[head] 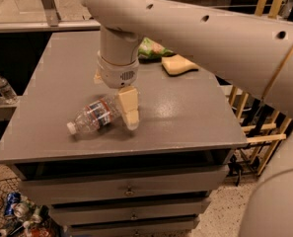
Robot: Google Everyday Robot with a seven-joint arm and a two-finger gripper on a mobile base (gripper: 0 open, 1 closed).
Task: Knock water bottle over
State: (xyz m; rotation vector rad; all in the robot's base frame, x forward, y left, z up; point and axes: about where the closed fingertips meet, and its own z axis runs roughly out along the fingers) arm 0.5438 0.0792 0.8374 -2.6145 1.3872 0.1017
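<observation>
**Bottle (94, 116) lying flat on the cabinet (185, 117)!**
It is lying on its side near the cabinet's front edge, with its white cap pointing toward the front-left corner. The gripper (128, 110) is hanging over the cabinet's middle, touching the bottle's base end; it is open. A green bag (151, 47) and a tan pad (178, 64) are sitting at the cabinet's back.

No legible text or numbers. Bottle (94, 116) lies just left of the gripper (129, 113). Its label band, around the bottle's middle, is red, white and blue, print unreadable.
</observation>
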